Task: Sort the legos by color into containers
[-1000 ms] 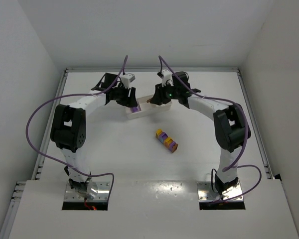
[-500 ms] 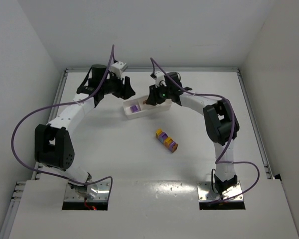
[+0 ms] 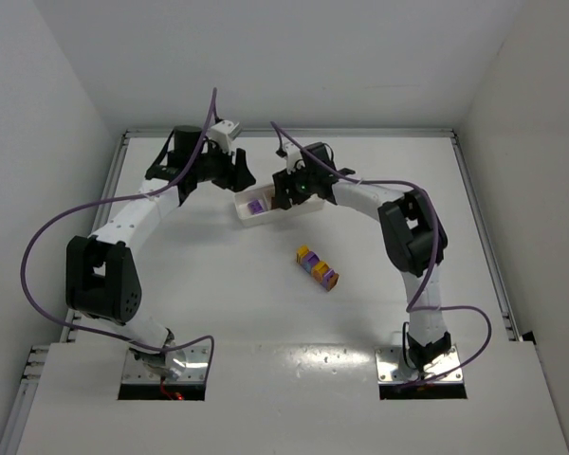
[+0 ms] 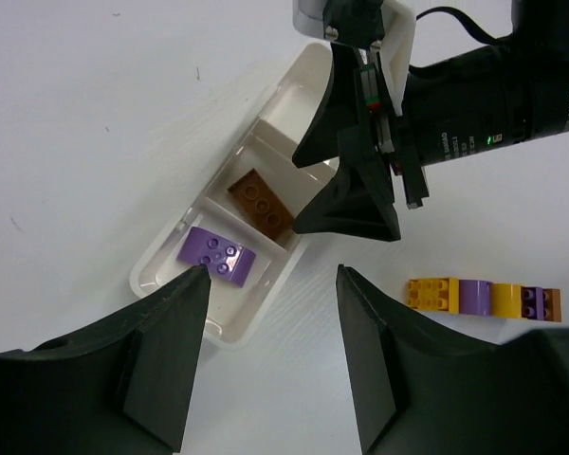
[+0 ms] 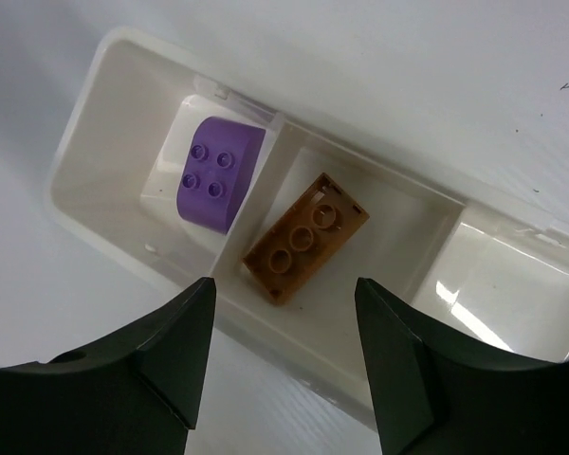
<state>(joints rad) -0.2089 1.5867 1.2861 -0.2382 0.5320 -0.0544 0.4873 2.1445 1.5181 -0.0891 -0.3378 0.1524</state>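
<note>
Bright, even, diffuse overhead light. White table (image 3: 266, 313) & walls (image 3: 266, 57) nearly wash out; shadows under the arms faint, soft-edged. Top view sharp w/ slight bending toward the edges. Right wrist view: glare patch on the floor of the tray (image 5: 85, 171), right end; greyer falloff far left. Both wrist views: fingers (image 5: 123, 379) near the lens dark, blurry.

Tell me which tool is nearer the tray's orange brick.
Right. The right tool hangs directly over the orange brick; the left tool is beyond the purple brick, at the tray end.
</note>
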